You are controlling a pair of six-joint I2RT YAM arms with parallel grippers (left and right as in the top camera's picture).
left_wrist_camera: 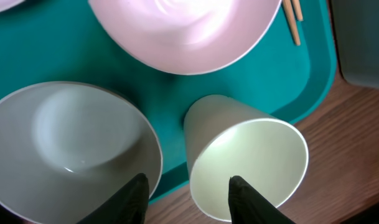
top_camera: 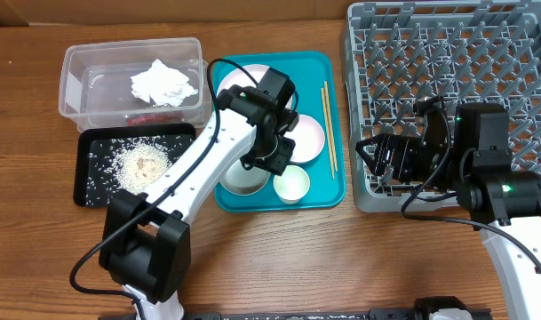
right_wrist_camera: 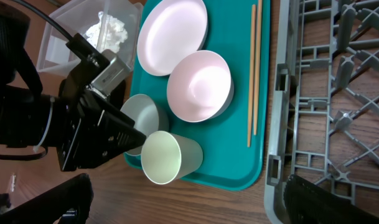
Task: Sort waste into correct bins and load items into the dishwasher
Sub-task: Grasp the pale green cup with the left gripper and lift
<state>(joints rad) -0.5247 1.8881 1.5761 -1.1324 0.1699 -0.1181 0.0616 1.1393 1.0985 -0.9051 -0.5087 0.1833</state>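
So the trash half looks basically sorted: the napkin [top_camera: 163,83] and the little red wrapper [top_camera: 150,116] are sitting in the clear tub [top_camera: 75,71], and the rice [top_camera: 132,164] is scattered across the black tray [top_camera: 85,191] right below it. I can't spot any stray grains on the dishes, though tiny bits would be hard to see. The loading half hasn't started, far as I can tell. The dish rack [top_camera: 448,89] has nothing in it, and everything is still on the teal tray [top_camera: 334,191]: plate [top_camera: 250,78] at the back, back bowl [top_camera: 303,135] in the middle, front bowl [top_camera: 239,184] and cup [top_camera: 291,185] side by side at the near edge, chopsticks [top_camera: 327,129] lying along the right side. The left claw [left_wrist_camera: 187,180] is parted and empty, hanging low over the cup, with one finger above the cup's mouth and the other by the front bowl's rim, so my guess is the cup goes first. The right claw [top_camera: 381,156] is spread wide with nothing in it, parked over the rack's left edge. So roughly halfway: four dish pieces plus chopsticks left to move off the wooden surface [top_camera: 341,258] side and into the rack.
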